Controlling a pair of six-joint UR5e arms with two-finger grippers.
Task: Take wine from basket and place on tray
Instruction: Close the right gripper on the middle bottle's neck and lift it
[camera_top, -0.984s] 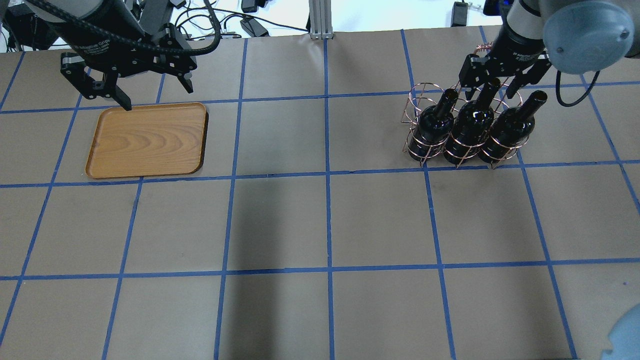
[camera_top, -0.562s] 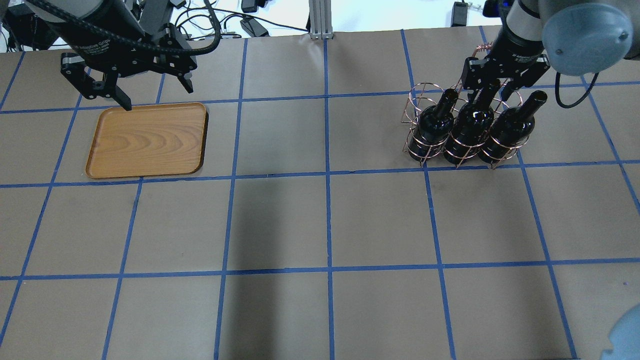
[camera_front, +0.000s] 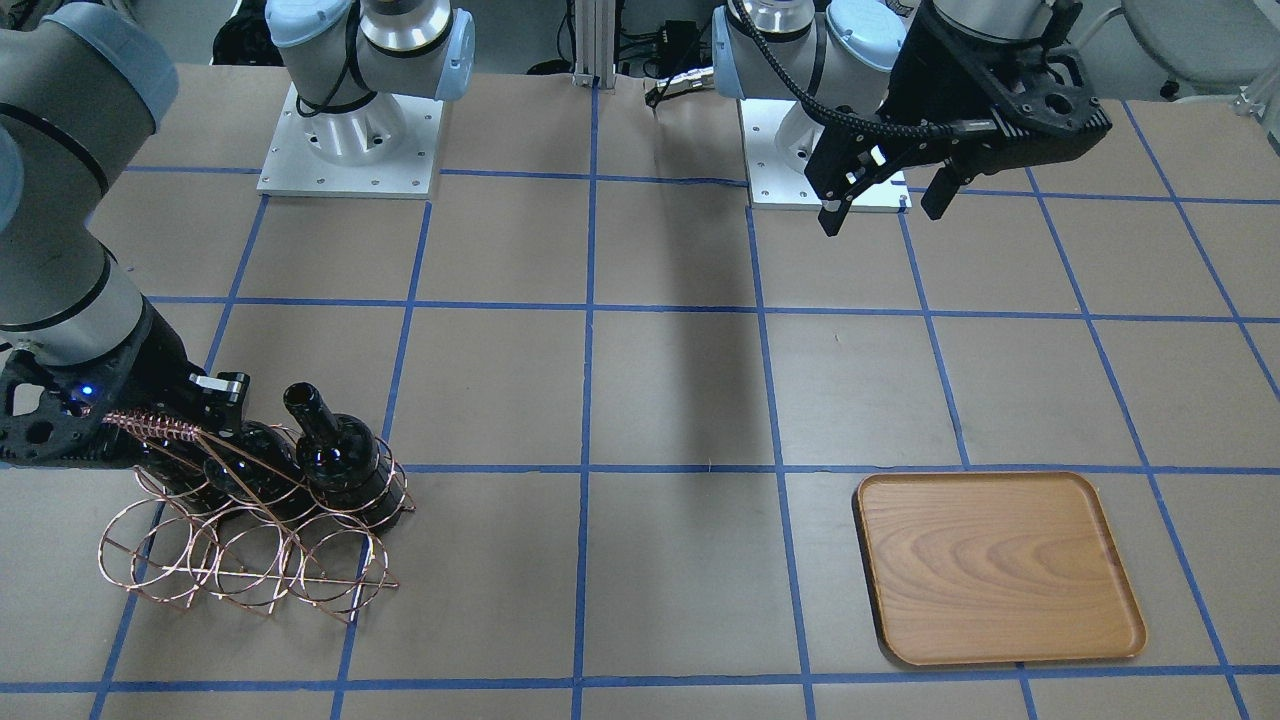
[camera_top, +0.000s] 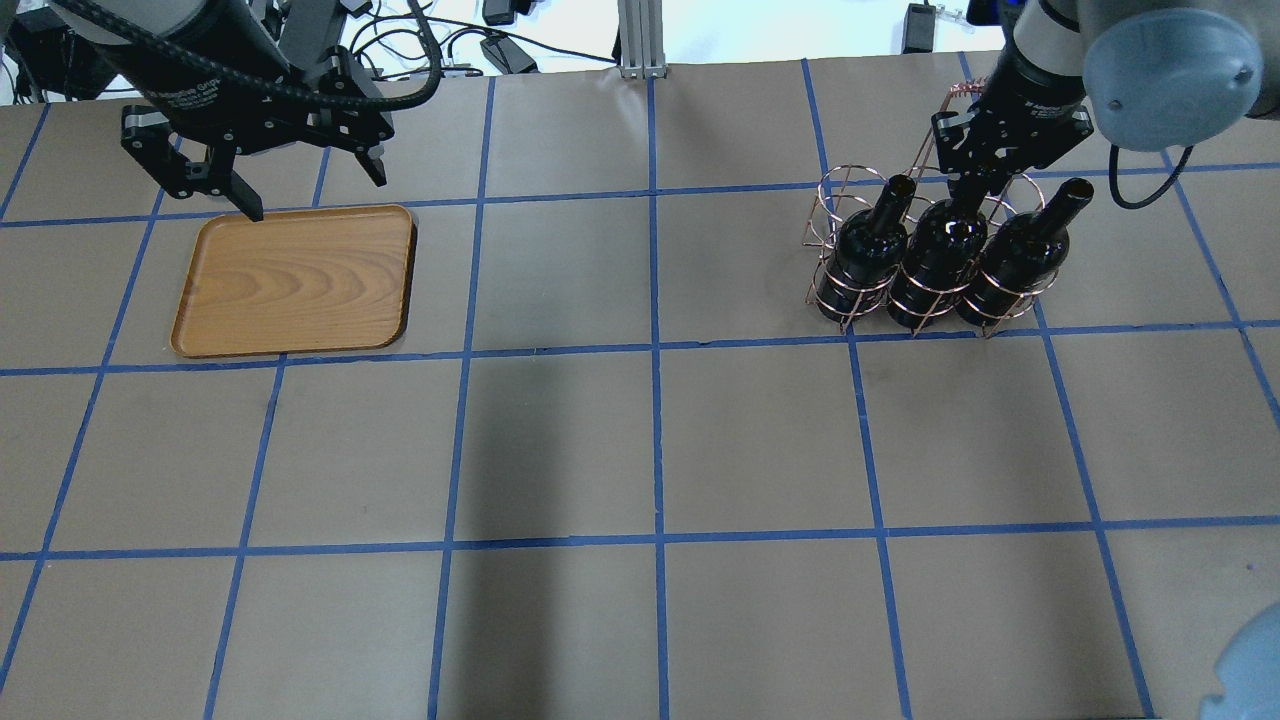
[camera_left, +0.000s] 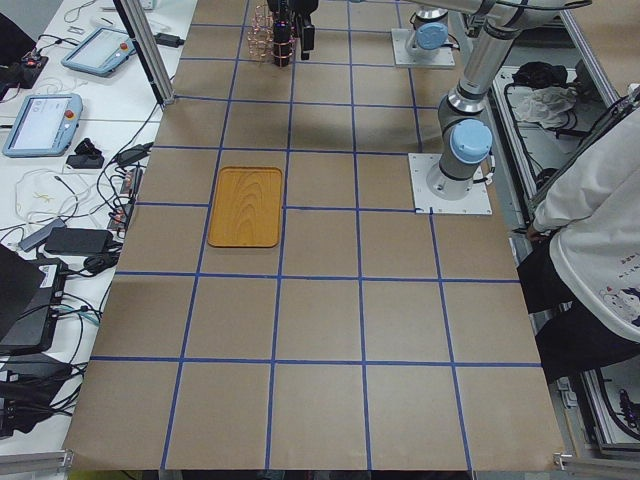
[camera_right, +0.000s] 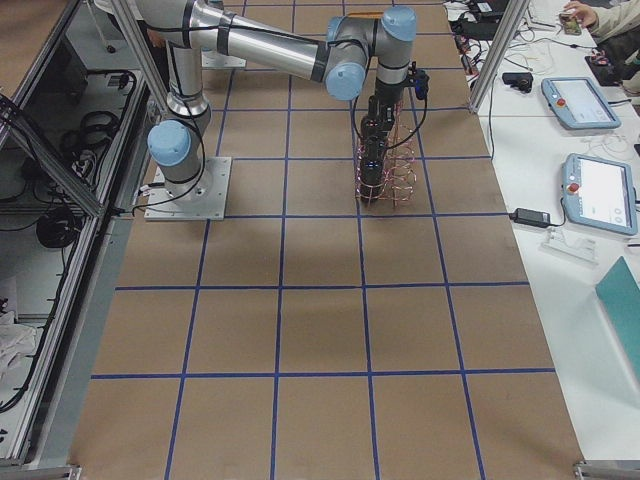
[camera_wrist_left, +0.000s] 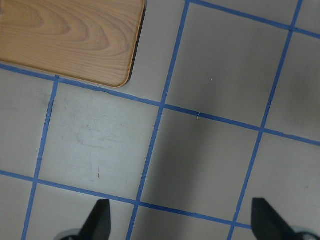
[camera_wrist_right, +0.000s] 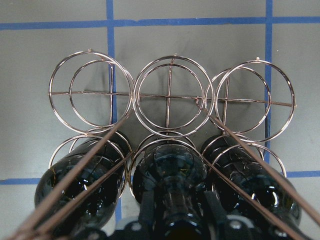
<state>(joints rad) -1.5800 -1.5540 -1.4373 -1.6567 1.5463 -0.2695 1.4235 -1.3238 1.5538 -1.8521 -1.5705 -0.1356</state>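
Three near-black wine bottles stand in the near row of the copper wire basket (camera_top: 838, 196) at the table's far right. My right gripper (camera_top: 975, 188) is closing on the basket's handle above the middle bottle (camera_top: 938, 255). In the right wrist view its fingers (camera_wrist_right: 216, 212) flank that bottle (camera_wrist_right: 170, 167), and the basket's far rings (camera_wrist_right: 170, 95) are empty. The other two bottles (camera_top: 866, 255) (camera_top: 1020, 262) stand on either side. The wooden tray (camera_top: 295, 282) lies at the far left with nothing on it. My left gripper (camera_top: 318, 195) hangs open high up, off its near side.
Blue tape lines grid the brown table. Both arm bases (camera_front: 350, 130) (camera_front: 830, 150) sit at the robot's side. A metal post (camera_top: 640, 40) stands at the far edge. A person (camera_left: 600, 230) stands beside the table, and teach pendants (camera_right: 600, 190) lie on a side bench.
My right gripper's fingers are closing from wide open onto the basket's handle. The left arm, the tray and the basket have not moved.
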